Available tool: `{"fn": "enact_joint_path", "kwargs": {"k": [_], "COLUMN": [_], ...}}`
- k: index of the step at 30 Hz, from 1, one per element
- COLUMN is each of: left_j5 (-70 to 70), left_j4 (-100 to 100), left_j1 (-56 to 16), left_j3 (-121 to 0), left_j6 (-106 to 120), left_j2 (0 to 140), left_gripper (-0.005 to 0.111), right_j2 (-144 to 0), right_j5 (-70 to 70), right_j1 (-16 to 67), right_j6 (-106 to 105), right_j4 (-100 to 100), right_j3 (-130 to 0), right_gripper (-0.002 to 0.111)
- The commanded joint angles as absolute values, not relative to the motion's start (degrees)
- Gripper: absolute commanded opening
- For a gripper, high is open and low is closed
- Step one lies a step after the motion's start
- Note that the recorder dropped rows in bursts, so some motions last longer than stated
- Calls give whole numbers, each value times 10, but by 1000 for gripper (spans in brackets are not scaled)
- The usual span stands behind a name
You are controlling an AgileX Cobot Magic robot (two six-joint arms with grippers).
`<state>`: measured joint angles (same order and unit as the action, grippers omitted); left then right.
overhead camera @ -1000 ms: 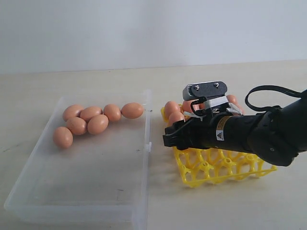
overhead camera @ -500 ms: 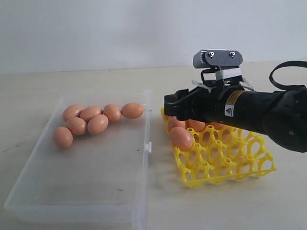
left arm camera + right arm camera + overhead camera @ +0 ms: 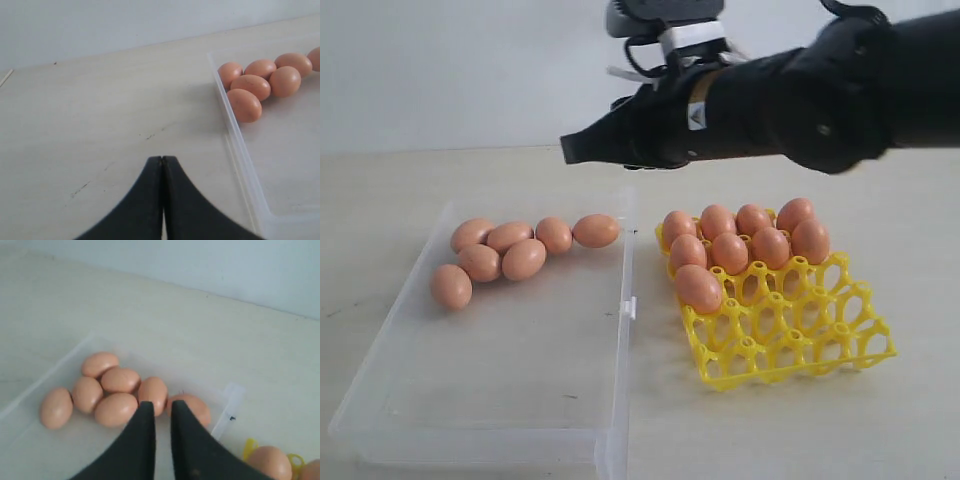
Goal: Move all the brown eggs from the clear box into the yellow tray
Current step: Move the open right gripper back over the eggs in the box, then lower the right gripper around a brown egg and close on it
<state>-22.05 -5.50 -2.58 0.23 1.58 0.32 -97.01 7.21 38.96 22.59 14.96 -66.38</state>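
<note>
Several brown eggs (image 3: 524,259) lie clustered in the far left part of the clear box (image 3: 520,360). Several more eggs (image 3: 729,252) fill the back rows of the yellow tray (image 3: 790,340), and one (image 3: 698,288) sits in its left column nearer the front. My right gripper (image 3: 570,150) hangs high over the box's far right corner. Its jaws (image 3: 162,405) stand a narrow gap apart with nothing between them, above the boxed eggs (image 3: 120,380). My left gripper (image 3: 162,158) is shut and empty over bare table beside the box wall (image 3: 240,155); the exterior view does not show it.
The box's small side clip (image 3: 630,307) faces the tray across a narrow strip of table. The right arm's black body (image 3: 800,90) spans the upper scene above the tray. A pale wall rises behind the table.
The right gripper left an egg in the tray's left column, rose, and swung left to hang over the box. Its jaws narrowed from wide to nearly together.
</note>
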Motion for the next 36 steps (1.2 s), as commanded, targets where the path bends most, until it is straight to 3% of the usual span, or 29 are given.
{"fn": "enact_joint_path", "kwargs": {"k": [1, 4, 14, 21, 28, 36], "left_j5": [-217, -217, -217, -217, -217, -217], "left_j4": [-54, -54, -54, -54, -54, -54], "left_j1": [-29, -29, -29, -29, -29, -29], "left_j3": [0, 0, 0, 0, 0, 0], "left_j6": [13, 13, 13, 13, 13, 13], "left_j2": [0, 0, 0, 0, 0, 0], "left_gripper": [0, 0, 0, 0, 0, 0], "right_j2": [-1055, -1121, -1271, -1355, -1387, -1413], "right_j5": [275, 374, 533, 614, 555, 532], "right_j1": [411, 424, 457, 460, 460, 460], "right_j6": [14, -87, -91, -70, -26, 0], "right_j4": [14, -82, -141, -168, -238, -232], "right_j3": [-795, -883, -1101, -1229, -1290, -1291], "right_gripper": [0, 0, 1, 19, 47, 49]}}
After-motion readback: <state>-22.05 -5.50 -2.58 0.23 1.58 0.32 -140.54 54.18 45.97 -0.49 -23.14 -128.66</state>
